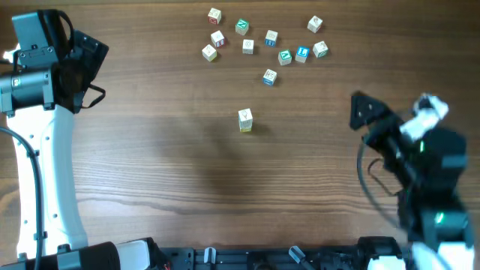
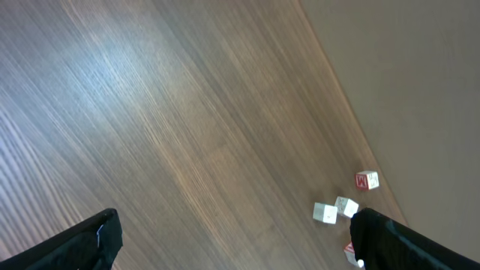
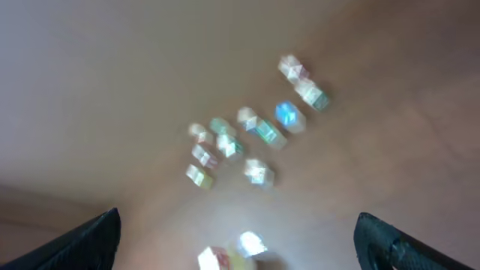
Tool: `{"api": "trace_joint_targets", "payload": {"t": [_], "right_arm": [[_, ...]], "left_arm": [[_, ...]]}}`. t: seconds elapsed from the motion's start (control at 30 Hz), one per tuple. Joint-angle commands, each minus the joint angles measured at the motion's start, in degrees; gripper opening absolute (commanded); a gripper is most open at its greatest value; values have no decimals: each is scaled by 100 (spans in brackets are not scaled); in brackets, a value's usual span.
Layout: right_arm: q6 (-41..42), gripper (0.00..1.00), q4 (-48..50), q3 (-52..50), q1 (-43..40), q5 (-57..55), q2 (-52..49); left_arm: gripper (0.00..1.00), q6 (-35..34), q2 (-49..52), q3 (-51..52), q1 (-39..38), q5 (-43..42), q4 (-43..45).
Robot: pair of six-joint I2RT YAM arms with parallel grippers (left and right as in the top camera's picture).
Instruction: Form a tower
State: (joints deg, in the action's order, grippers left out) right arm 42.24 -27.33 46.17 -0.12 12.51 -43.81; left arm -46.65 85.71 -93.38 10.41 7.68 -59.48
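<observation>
Standing mid-table (image 1: 150,165), the tower (image 1: 245,120) has loose cubes (image 1: 271,37) scattered well apart at its twelve to one o'clock. The left gripper (image 1: 88,64) at ten o'clock and the right gripper (image 1: 364,112) at three gape wide, empty. Blur in the right wrist view hides the stack's height and markings.

On the brown wooden counter (image 1: 150,165), 11 loose pale wooden letter cubes (image 1: 247,46) lie clustered at the far side, around the centre line. The narrow tower of pale wooden letter cubes (image 1: 245,120) stands alone in front of them, apart, near the counter's middle.
</observation>
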Motion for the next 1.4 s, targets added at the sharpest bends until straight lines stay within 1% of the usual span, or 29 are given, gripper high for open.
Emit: {"api": "trace_joint_targets", "payload": {"t": [0.0, 0.13, 0.23, 0.3, 0.4, 0.6, 0.67, 0.77, 0.87, 1.07, 1.23, 1.37], "right_arm": [[-944, 100, -994, 1556, 28, 136, -1381], [-1248, 99, -2396, 3427, 28, 157, -2848], [-1314, 100, -2966, 4297, 28, 223, -3488], [-1600, 100, -2881, 4492, 33, 415, -3644], [-1746, 100, -2870, 4795, 33, 389, -3818], [-1827, 100, -2774, 5034, 278, 387, -4186], [-1823, 100, -2588, 5574, 636, 389, -4548], [-1784, 100, -2588, 6148, 844, 413, -4920], [-1587, 99, -2559, 6476, 874, 682, -5204], [-1596, 100, -2570, 6564, 874, 1012, -5626], [-1681, 100, -2712, 6561, 892, 1027, -6065], [-1937, 100, -2643, 6561, 1134, 1027, -6328]], "left_arm": [[100, -31, -85, -44, 37, 35, -101], [100, -31, -85, -44, 35, 35, -219], [100, -31, -85, -44, 37, 35, -334], [100, -31, -85, -44, 37, 35, -452], [100, -31, -85, -44, 35, 35, -839], [100, -31, -85, -42, 35, 35, -894], [100, -31, -85, -42, 35, 33, -894], [100, -31, -85, -42, 35, 35, -894], [100, -31, -85, -42, 35, 33, -894], [100, -31, -85, -42, 35, 35, -894], [100, -31, -85, -42, 35, 33, -894], [100, -31, -85, -42, 35, 33, -894]]}}
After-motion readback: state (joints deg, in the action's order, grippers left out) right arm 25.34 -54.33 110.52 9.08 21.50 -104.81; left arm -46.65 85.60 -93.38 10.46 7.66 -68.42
